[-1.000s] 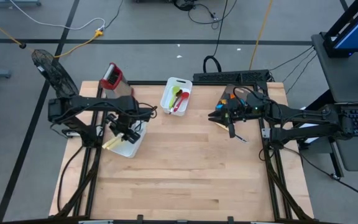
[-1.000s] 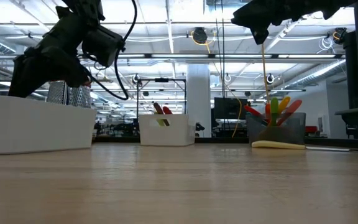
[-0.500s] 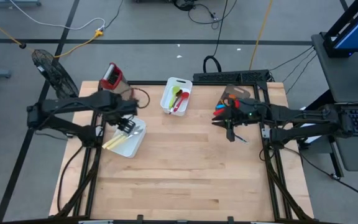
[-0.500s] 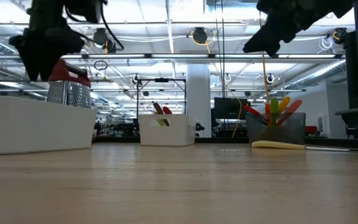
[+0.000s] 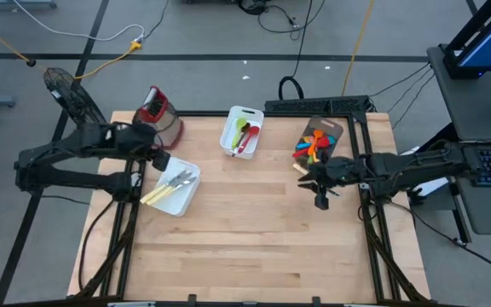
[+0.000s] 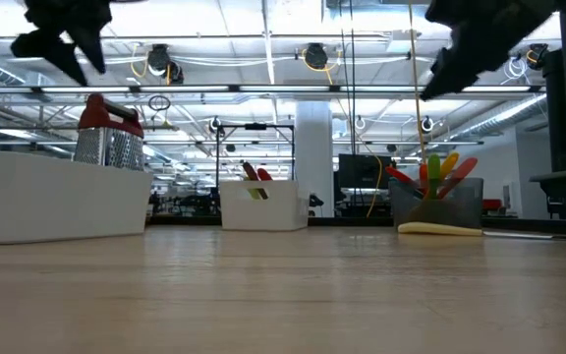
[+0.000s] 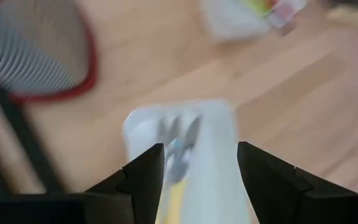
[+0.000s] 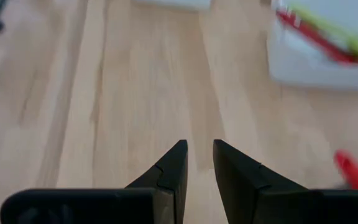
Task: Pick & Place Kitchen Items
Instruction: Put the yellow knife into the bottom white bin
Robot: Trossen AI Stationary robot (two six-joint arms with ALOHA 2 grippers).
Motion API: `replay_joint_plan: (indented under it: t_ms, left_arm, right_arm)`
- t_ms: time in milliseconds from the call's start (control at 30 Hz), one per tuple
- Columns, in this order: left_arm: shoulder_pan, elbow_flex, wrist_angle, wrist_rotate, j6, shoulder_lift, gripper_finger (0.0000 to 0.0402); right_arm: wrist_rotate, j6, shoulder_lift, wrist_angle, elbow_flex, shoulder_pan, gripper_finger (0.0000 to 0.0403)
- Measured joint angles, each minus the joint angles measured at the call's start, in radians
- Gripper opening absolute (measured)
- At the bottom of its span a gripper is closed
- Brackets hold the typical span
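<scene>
**Both arms lifted, nothing carried**

High view: the left gripper (image 5: 154,147) sits at left of centre, beside the grater (image 5: 154,107) and above the near tray (image 5: 177,202). That tray holds cream-handled cutlery (image 5: 167,186), likely sorted apart from the plastic pieces. The far tray (image 5: 233,115), upper centre, keeps green and red spoons (image 5: 244,136). Bright utensils (image 5: 312,145) bunch in a holder at upper right; the right gripper (image 5: 320,199) hangs just below them.

Low view: both arms show only at the top corners; the utensils (image 6: 434,172) stand upright at right.

Left wrist view: fingers (image 7: 146,172) spread apart, empty, cutlery (image 7: 178,158) between them.

Right wrist view: fingers (image 8: 174,169) nearly together, gripping nothing, over bare wood.
</scene>
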Motion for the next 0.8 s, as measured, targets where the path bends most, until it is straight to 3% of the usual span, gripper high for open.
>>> replay_joint_plan:
  t_ms: [267,467,800]
  left_arm:
    - [0.001,0.000,0.246,-0.014,0.153,-0.081,0.0209]
    - [0.001,0.000,0.316,-0.015,0.205,-0.092,0.0209]
    - [0.002,0.000,0.315,-0.015,0.231,-0.090,0.0209]
  right_arm:
    - [0.036,0.194,0.041,-0.217,0.000,0.080,0.0068]
    - [0.029,0.290,0.133,-0.278,0.001,0.111,0.0074]
    - [0.005,0.416,0.223,-0.413,0.001,0.109,0.0156]
